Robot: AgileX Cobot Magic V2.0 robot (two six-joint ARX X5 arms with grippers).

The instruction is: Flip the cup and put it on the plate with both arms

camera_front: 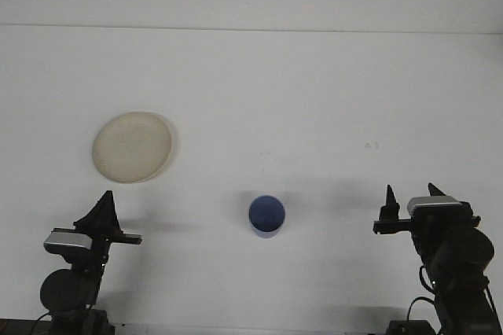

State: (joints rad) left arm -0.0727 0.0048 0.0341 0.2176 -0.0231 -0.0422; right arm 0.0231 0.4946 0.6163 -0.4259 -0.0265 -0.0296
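A blue cup [267, 215] stands upright on the white table [314, 99], its mouth facing up, near the middle and toward the near edge. The plate [132, 146] — pale and round — lies flat to the far left of the cup, well apart from it. The left gripper [104, 207] sits low at the near left corner, nearer than the plate, and only one dark pointed shape shows, so I cannot tell whether it is open or closed. The right gripper [412, 196] sits low at the near right corner, well right of the cup — its two pointed fingers stand apart with a clear gap between them, holding nothing.
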